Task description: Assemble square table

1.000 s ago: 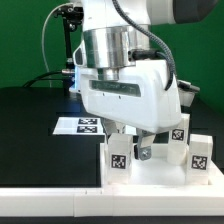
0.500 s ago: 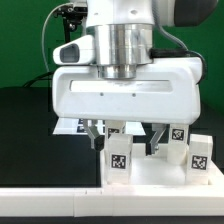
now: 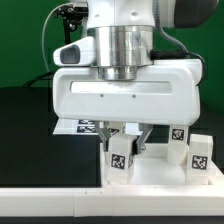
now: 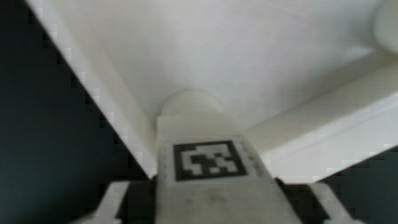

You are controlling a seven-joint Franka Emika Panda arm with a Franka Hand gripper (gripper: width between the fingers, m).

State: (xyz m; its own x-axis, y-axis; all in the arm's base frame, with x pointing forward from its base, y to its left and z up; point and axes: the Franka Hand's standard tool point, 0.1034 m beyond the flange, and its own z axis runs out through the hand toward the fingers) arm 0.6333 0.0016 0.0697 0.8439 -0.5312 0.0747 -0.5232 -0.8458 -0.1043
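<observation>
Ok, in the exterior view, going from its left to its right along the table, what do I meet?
Marker board → tagged leg below the gripper → tagged leg further back → tagged leg at the right edge.

The legs (image 3: 119,156) look like smooth white plastic with a slight sheen, each bearing a matt black-and-white printed tag. The square top (image 4: 267,70) is the same smooth white plastic. The counter (image 3: 30,130) is matt black. The marker board (image 3: 80,126) looks flat and papery.
</observation>
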